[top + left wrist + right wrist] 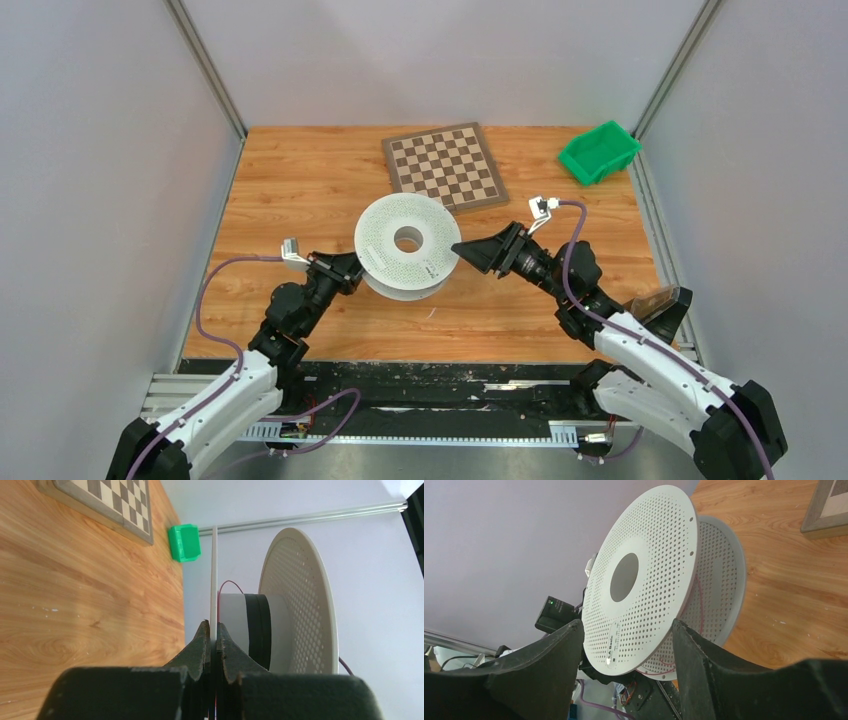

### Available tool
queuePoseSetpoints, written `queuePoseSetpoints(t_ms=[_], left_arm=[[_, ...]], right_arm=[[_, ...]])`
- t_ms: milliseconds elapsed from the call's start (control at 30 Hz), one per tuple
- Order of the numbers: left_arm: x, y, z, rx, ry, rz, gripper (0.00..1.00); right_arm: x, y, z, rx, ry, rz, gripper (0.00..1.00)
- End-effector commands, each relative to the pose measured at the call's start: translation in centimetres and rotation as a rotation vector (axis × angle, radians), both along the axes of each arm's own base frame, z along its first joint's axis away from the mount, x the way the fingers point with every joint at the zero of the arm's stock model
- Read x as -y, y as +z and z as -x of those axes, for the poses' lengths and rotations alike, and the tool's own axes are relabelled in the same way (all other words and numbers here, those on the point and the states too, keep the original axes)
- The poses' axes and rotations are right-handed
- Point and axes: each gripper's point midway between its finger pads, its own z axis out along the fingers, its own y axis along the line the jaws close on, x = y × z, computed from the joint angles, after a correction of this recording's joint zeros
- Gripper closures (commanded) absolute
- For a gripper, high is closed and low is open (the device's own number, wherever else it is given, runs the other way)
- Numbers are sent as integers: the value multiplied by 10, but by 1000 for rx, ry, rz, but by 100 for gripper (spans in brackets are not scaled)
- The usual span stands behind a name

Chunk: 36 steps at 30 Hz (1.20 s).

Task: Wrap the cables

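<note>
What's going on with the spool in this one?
Two arms are working on a white perforated spool in the middle of the table. The left end effector is shut on the thin edge of the flange nearer the table. The right end effector is open at the spool's opposite side, gripping nothing. A thin red cable loops by the hub; how much is wound cannot be told.
</note>
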Motion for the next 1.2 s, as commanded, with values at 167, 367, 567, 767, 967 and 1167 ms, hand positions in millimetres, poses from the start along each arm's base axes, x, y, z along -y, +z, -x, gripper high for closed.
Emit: queuePoseSetpoints(t_ms=[167, 367, 567, 767, 967, 1167], left_arm=[[9, 38, 15, 124, -74, 69, 100], [9, 37, 14, 115, -73, 70, 100], [9, 37, 13, 115, -73, 70, 100], [9, 39, 13, 117, -73, 74, 100], [9, 33, 14, 104, -74, 69, 100], [11, 33, 17, 111, -91, 76, 100]], right_arm=[[0, 7, 6, -62, 17, -78, 34], [10, -2, -3, -62, -54, 10, 36], [3, -1, -1, -72, -10, -13, 35], [1, 5, 3, -62, 27, -106, 43], [9, 7, 4, -86, 26, -226, 63], [11, 2, 3, -124, 34, -273, 61]])
